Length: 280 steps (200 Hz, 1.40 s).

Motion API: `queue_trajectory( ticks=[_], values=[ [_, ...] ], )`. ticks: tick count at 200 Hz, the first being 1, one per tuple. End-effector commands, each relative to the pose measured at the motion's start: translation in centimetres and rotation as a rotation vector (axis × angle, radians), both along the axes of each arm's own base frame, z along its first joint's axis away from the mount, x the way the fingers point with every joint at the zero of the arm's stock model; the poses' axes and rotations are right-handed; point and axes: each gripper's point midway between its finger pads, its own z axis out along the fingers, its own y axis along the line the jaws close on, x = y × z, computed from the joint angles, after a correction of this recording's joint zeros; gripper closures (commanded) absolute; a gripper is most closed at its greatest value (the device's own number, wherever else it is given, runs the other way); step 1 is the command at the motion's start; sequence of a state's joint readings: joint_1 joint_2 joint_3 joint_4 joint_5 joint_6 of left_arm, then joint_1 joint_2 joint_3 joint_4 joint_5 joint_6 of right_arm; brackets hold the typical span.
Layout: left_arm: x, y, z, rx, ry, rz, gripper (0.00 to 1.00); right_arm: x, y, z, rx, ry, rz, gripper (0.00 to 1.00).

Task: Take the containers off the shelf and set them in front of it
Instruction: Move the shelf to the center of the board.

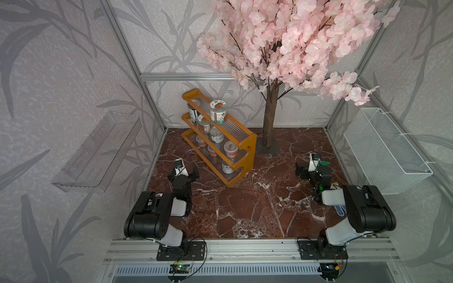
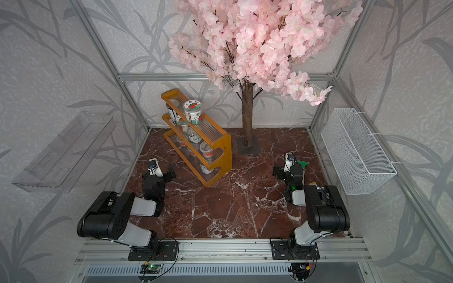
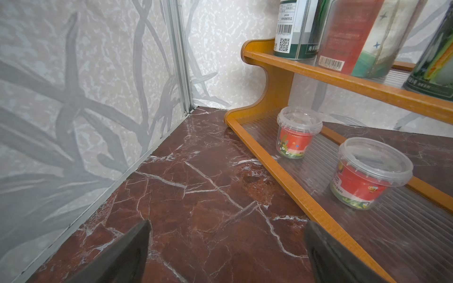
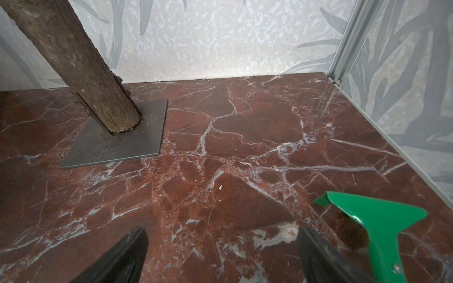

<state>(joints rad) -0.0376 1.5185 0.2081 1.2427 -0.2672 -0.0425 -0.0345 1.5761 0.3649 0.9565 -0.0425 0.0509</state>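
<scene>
The orange wooden shelf (image 1: pixel 247 149) (image 2: pixel 224 152) stands at the back left, angled on the marble floor. A tomato-lid jar (image 1: pixel 218 111) is on the top tier. Another jar (image 1: pixel 204 123) and two tins sit below. Clear cups (image 1: pixel 230 149) (image 3: pixel 297 134) (image 3: pixel 367 176) and a tin (image 1: pixel 226 167) occupy the lowest tier. My left gripper (image 1: pixel 183 172) (image 3: pixel 228 223) is open and empty, low beside the shelf's bottom rail (image 3: pixel 294 176). Far to the right, my right gripper (image 1: pixel 312 169) (image 4: pixel 220 229) is open over bare floor.
An artificial tree trunk (image 1: pixel 269 117) on a metal base plate (image 4: pixel 117 144) stands right of the shelf. A green plastic scraper (image 4: pixel 375 220) lies beside my right gripper. A clear acrylic tray (image 1: pixel 98 152) hangs on the left wall, a white wire basket (image 1: pixel 387 147) on the right.
</scene>
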Motion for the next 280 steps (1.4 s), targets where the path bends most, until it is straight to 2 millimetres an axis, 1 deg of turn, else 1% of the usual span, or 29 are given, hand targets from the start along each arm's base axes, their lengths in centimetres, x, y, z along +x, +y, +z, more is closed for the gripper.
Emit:
queue_trajectory(
  ticks=[1,54,81,106,128,145,151,163,173,176,188,190,194,199,208,211,227,235,240,243,259,262,280],
  values=[
    [0.4,-0.1,0.9,0.007,-0.031,-0.004,0.00,0.3,0.1,0.3,-0.007,-0.010,-0.002,0.01],
    [0.4,0.0,1.0,0.007,-0.032,-0.003,0.00,0.3,0.0,0.4,-0.006,-0.011,-0.002,0.01],
    [0.4,-0.1,0.9,0.007,-0.031,-0.004,0.00,0.3,-0.6,0.4,0.012,-0.012,-0.022,0.01],
    [0.4,-0.1,0.9,0.006,-0.031,-0.004,0.00,0.3,-0.6,0.5,0.019,-0.014,-0.020,0.01],
    [0.4,-0.1,0.9,0.006,-0.029,-0.004,0.00,0.3,-0.6,0.5,0.019,-0.015,-0.020,0.01],
    [0.3,-0.1,0.9,0.008,-0.032,-0.005,0.00,0.1,-0.1,0.6,0.021,-0.027,0.013,0.01],
    [0.3,-0.3,1.3,0.015,-0.043,-0.018,0.00,-0.1,0.1,0.8,0.017,-0.037,0.020,0.01],
    [0.5,-1.1,2.4,0.038,-0.060,-0.062,0.00,-0.5,0.3,1.8,0.004,-0.061,0.025,0.01],
    [0.6,-1.6,3.2,0.047,-0.037,-0.073,0.00,-0.9,0.5,2.8,-0.001,-0.058,0.026,0.01],
    [0.7,-1.7,3.3,0.047,-0.024,-0.080,0.00,-1.0,0.6,2.7,0.000,-0.046,0.032,0.01],
    [0.8,-2.0,4.5,0.028,-0.004,-0.092,0.00,-1.5,1.3,4.4,0.000,-0.046,0.058,0.01],
    [0.8,-2.1,4.8,0.025,-0.003,-0.095,0.00,-1.5,1.4,4.9,-0.002,-0.058,0.061,0.01],
    [0.8,-2.2,5.4,0.019,-0.012,-0.104,0.00,-1.9,1.6,4.9,0.003,-0.036,0.064,0.01],
    [0.6,-2.5,5.9,0.011,-0.018,-0.122,0.00,-2.1,1.9,5.5,0.016,-0.040,0.067,0.01],
    [0.4,-3.2,7.0,-0.003,-0.032,-0.158,0.00,-2.5,2.3,7.1,0.044,-0.059,0.069,0.01],
    [0.3,-3.3,6.9,-0.011,-0.016,-0.163,0.00,-2.7,2.6,7.3,0.049,-0.057,0.075,0.01],
    [0.2,-4.2,7.9,-0.056,0.027,-0.210,0.00,-3.7,3.8,9.4,0.062,-0.070,0.096,0.01],
    [0.1,-5.0,8.1,-0.089,0.054,-0.250,0.00,-4.1,4.4,10.3,0.075,-0.074,0.099,0.01],
    [0.1,-5.6,8.6,-0.107,0.057,-0.278,0.00,-4.3,4.8,10.8,0.087,-0.067,0.106,0.01],
    [0.0,-5.9,8.5,-0.118,0.073,-0.297,0.00,-4.5,5.0,11.0,0.093,-0.060,0.110,0.01],
    [-0.9,-7.4,9.2,-0.174,0.093,-0.376,0.00,-5.5,6.5,12.4,0.164,-0.017,0.143,0.01],
    [-1.1,-7.7,9.4,-0.182,0.092,-0.390,0.00,-5.8,6.7,12.4,0.178,0.000,0.151,0.01],
    [-2.3,-9.6,10.0,-0.229,0.106,-0.493,0.00,-7.6,8.9,13.7,0.252,0.032,0.236,0.01]
  ],
)
